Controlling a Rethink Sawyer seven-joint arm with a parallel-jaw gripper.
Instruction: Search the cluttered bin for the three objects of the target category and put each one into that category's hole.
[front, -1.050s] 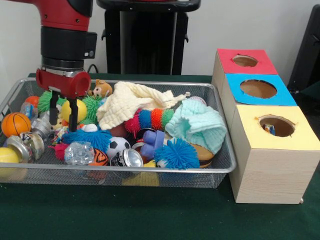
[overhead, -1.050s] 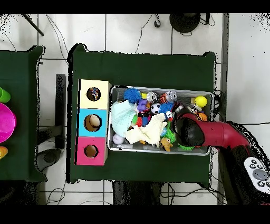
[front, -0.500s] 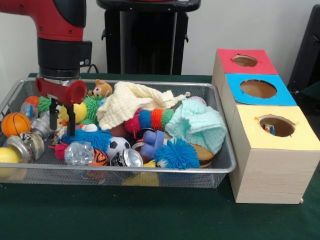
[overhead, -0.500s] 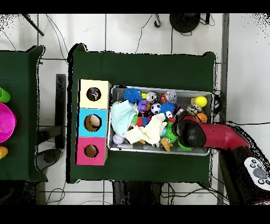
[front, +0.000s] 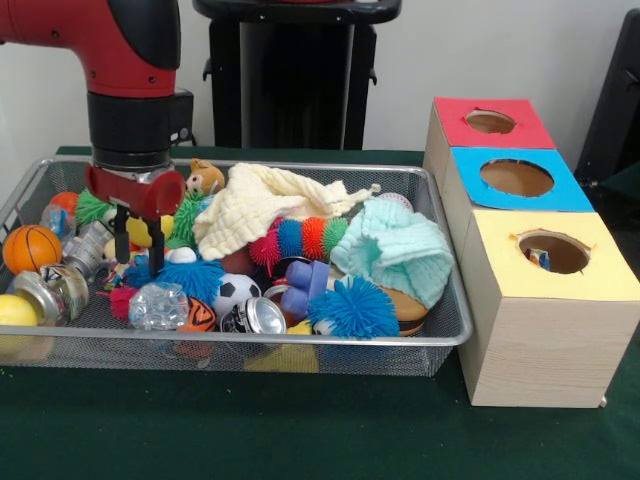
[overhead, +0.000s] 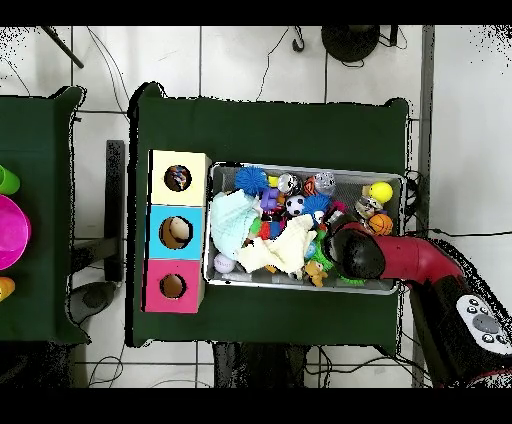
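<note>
Red-and-black arm lowered into the wire-mesh bin (front: 440, 335), its gripper (front: 137, 245) set among the toys at the bin's left end in the front view, black fingers (front: 122, 235) parted in front of a yellow toy (front: 139, 231) beside a green spiky ball (front: 183, 215). Whether the fingers touch the toy cannot be told. On the green table (front: 300, 430), three boxes adjoin the bin: red hole (front: 490, 122), blue hole (front: 517, 177), yellow hole (front: 554, 252).
</note>
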